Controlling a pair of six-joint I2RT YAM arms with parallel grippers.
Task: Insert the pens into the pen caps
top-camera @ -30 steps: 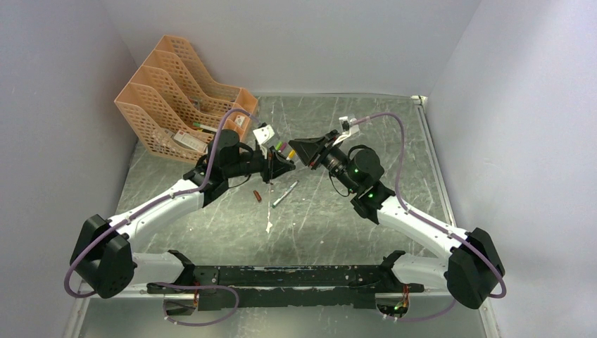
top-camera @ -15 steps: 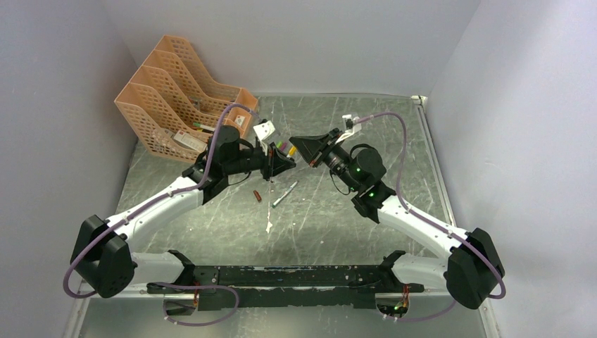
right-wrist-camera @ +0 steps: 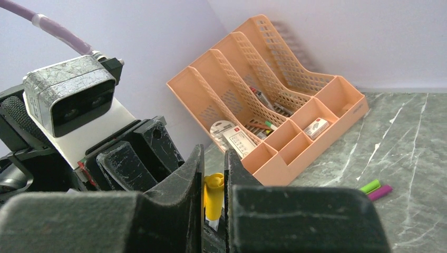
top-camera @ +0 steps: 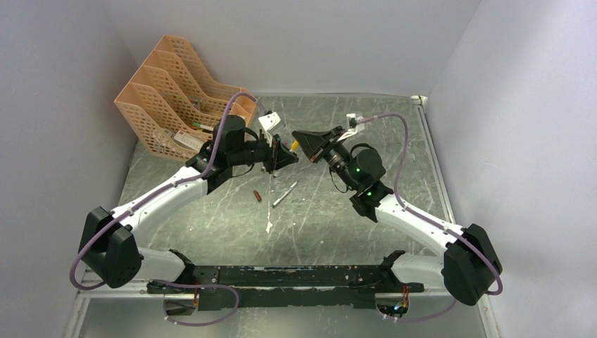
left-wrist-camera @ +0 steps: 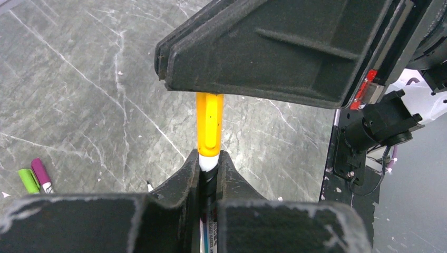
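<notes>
1. Left end effector [left-wrist-camera: 209,161], raised above the bench [top-camera: 338,218], has its fingers pressed tight on the white barrel of a pen [left-wrist-camera: 209,163], which points toward the other arm.
2. A yellow cap [left-wrist-camera: 209,124] sits on the far end of that pen. A thin band of white barrel shows between the cap and the left fingers, so we cannot tell whether the cap is pushed fully home.
3. From the opposite side, the right end effector [right-wrist-camera: 213,163] pinches the yellow cap between its fingers. The two end effectors are nearly tip to tip.
4. We judge this to be the joining step for one pen, in progress or just about complete.
5. Lying on the bench below, from left to right in the overhead view, are a dark red cap [top-camera: 258,196], a white scrap [top-camera: 269,227] and a loose pen [top-camera: 284,193]. The cap and the pen are near each other but apart, so that pairing looks undone.
6. In the wrist views a green piece [left-wrist-camera: 29,180] and a magenta piece [left-wrist-camera: 40,173] lie side by side on the bench. We cannot tell whether they are bare caps or capped pens.
7. By our reckoning, at least one pen remains to be capped.
</notes>
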